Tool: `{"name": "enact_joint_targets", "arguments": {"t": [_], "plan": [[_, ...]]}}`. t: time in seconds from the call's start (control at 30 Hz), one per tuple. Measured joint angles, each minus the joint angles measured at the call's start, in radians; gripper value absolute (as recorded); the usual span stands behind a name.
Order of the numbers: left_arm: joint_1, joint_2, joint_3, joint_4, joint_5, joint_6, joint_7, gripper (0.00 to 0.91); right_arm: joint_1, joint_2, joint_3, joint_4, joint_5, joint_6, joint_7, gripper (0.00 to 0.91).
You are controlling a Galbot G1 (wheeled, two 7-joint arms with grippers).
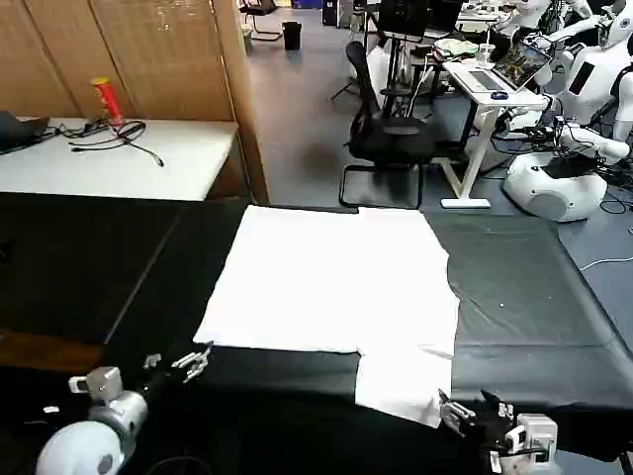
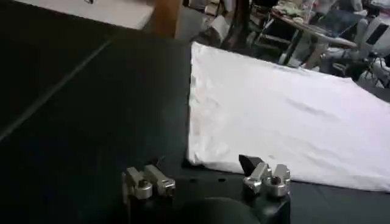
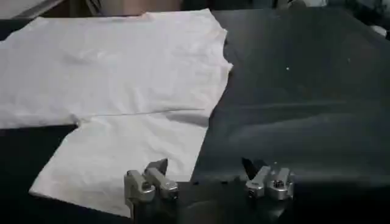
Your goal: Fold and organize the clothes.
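The clothes are one plain white T-shirt (image 1: 336, 277) spread flat on the black table (image 1: 524, 287). A sleeve (image 1: 401, 381) sticks out toward the front edge at the right. My left gripper (image 1: 188, 362) hovers low just off the shirt's front left corner and is open. In the left wrist view that corner (image 2: 198, 155) lies just ahead of the open left gripper (image 2: 204, 173). My right gripper (image 1: 462, 410) stands open at the sleeve's front right corner. In the right wrist view the sleeve (image 3: 128, 152) has its edge running between the fingers of the right gripper (image 3: 207, 173).
A white tabletop (image 1: 109, 163) with cables and a red can (image 1: 105, 101) stands at the back left. An office chair (image 1: 386, 139), a desk (image 1: 485, 84) and other white robots (image 1: 564, 178) stand beyond the table's far edge. Bare black table surface lies on both sides of the shirt.
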Motion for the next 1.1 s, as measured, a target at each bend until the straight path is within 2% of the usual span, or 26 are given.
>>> {"name": "enact_joint_targets", "arguments": {"t": [0.4, 0.43, 0.47, 0.5, 0.53, 0.57, 0.6, 0.63, 0.67, 0.7, 0.77, 0.83, 1.1], "plan": [[-0.014, -0.012, 0.006, 0.012, 0.030, 0.001, 0.023, 0.878, 0.015, 0.020, -0.056, -0.040, -0.097, 0.036, -0.021, 0.878], [-0.017, -0.013, 0.010, 0.018, 0.037, -0.002, 0.024, 0.878, 0.016, 0.021, -0.062, -0.044, -0.104, 0.040, -0.024, 0.819], [-0.019, -0.015, 0.013, 0.022, 0.043, -0.005, 0.026, 0.878, 0.017, 0.021, -0.065, -0.047, -0.108, 0.042, -0.025, 0.809], [-0.020, -0.017, 0.017, 0.026, 0.049, -0.008, 0.028, 0.731, 0.017, 0.022, -0.066, -0.049, -0.109, 0.044, -0.025, 0.751], [-0.023, -0.021, 0.021, 0.032, 0.058, -0.012, 0.033, 0.624, 0.017, 0.022, -0.067, -0.051, -0.109, 0.044, -0.026, 0.702], [-0.024, -0.024, 0.024, 0.036, 0.064, -0.015, 0.036, 0.458, 0.016, 0.022, -0.067, -0.052, -0.109, 0.044, -0.026, 0.536], [-0.025, -0.027, 0.028, 0.039, 0.070, -0.017, 0.038, 0.371, 0.016, 0.022, -0.068, -0.053, -0.109, 0.044, -0.026, 0.497], [-0.028, -0.030, 0.032, 0.042, 0.076, -0.019, 0.038, 0.224, 0.014, 0.022, -0.068, -0.054, -0.108, 0.045, -0.026, 0.410], [-0.030, -0.032, 0.036, 0.044, 0.081, -0.021, 0.038, 0.146, 0.013, 0.022, -0.068, -0.055, -0.108, 0.045, -0.026, 0.263], [-0.034, -0.035, 0.040, 0.048, 0.088, -0.023, 0.038, 0.117, 0.012, 0.022, -0.069, -0.057, -0.108, 0.045, -0.026, 0.156], [-0.041, -0.039, 0.045, 0.057, 0.098, -0.026, 0.037, 0.049, 0.011, 0.024, -0.072, -0.061, -0.106, 0.045, -0.023, 0.078], [-0.048, -0.040, 0.047, 0.067, 0.098, -0.027, 0.035, 0.000, 0.009, 0.026, -0.074, -0.063, -0.104, 0.045, -0.019, 0.068], [-0.054, -0.042, 0.052, 0.094, 0.102, -0.031, 0.035, 0.000, -0.031, 0.030, -0.058, -0.014, -0.077, 0.007, 0.019, 0.039]]}}
